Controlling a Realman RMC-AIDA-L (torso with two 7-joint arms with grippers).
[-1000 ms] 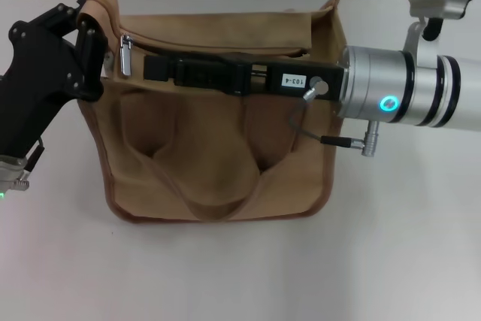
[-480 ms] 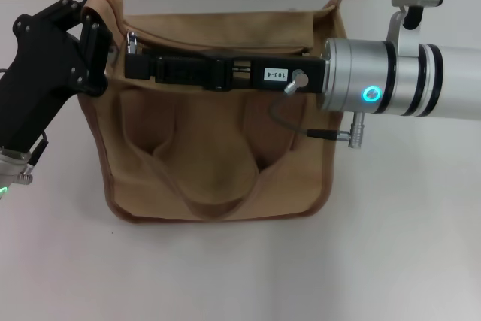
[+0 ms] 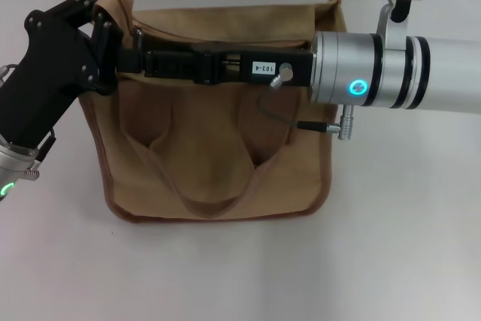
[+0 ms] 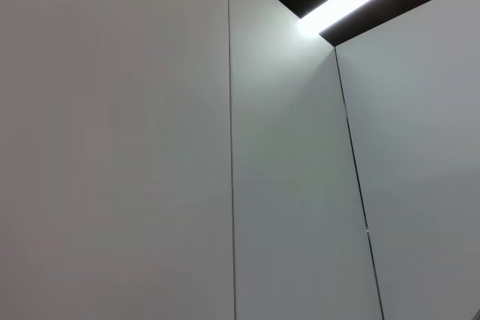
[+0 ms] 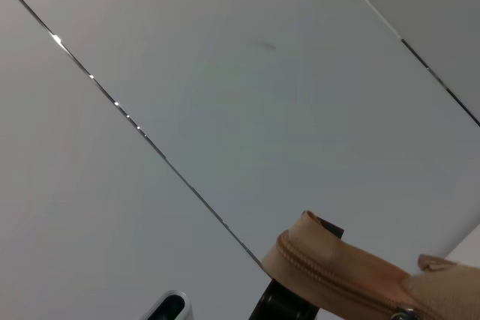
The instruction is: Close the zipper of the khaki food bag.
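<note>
Khaki food bag: soft, limp canvas on worktop. Left pincer clamps its top corner. Right pincer at zipper end, grip undeterminable; hold pull tab.

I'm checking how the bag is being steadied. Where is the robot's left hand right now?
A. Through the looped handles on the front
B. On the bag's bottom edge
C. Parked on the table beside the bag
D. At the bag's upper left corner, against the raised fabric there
D: in the head view the black left hand sits at the upper left corner of the boxy tan canvas bag, against the raised fabric there.
</note>
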